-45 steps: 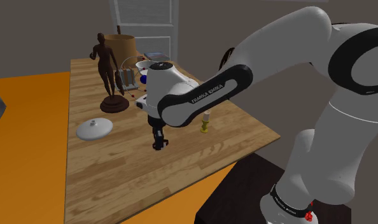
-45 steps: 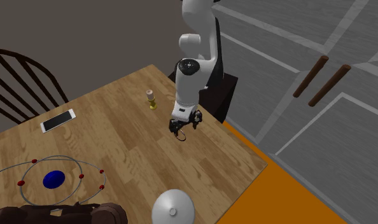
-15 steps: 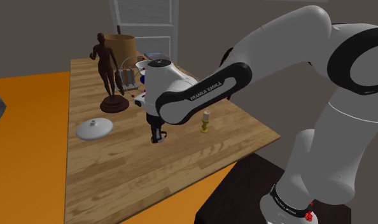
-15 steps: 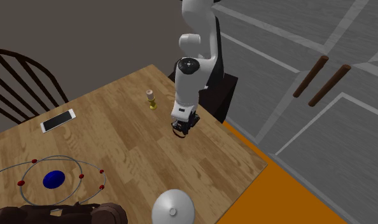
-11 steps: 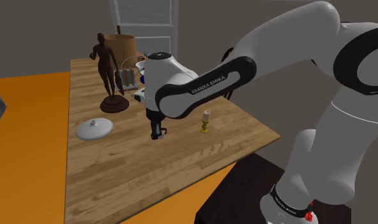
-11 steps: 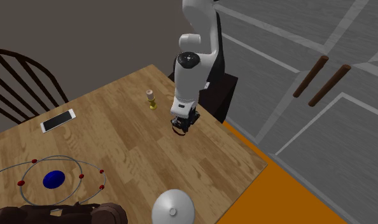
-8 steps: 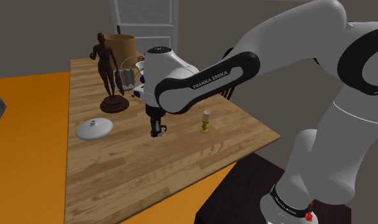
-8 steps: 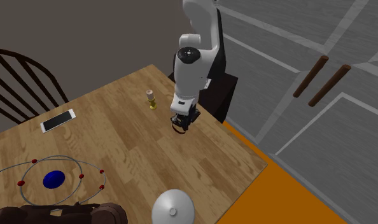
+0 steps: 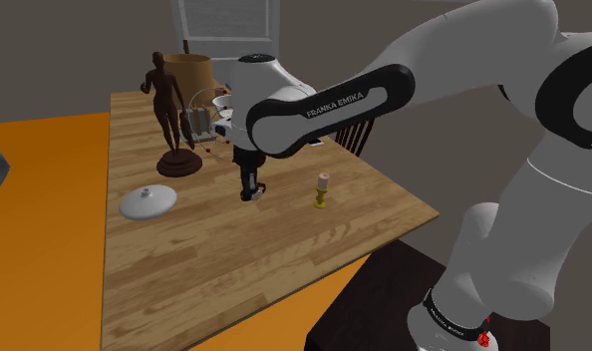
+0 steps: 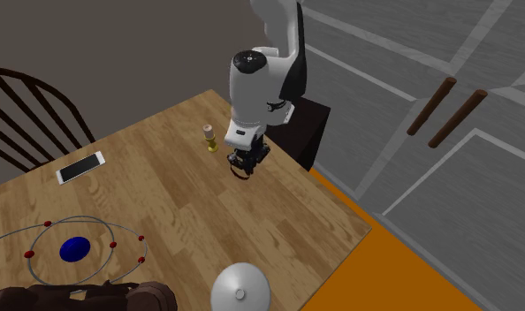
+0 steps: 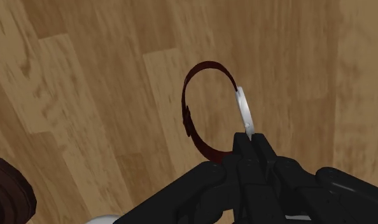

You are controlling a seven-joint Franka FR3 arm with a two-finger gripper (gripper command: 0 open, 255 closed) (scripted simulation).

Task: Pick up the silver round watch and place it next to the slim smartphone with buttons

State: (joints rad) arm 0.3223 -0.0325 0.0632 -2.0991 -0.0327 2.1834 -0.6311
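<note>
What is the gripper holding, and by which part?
The gripper holds the watch, shut on the end of the silver case, where the dark red strap joins it.

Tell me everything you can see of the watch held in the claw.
The round silver watch shows edge-on: a thin, pale, metal-looking case with a dark red strap closed into a loop. The strap has a small buckle-like bump on the side opposite the case. The black claw is shut on the case's lower edge, so the loop stands out beyond the fingertips. Nothing else touches it. It appears to hang above the light wooden table, whose planks show through the loop.
</note>
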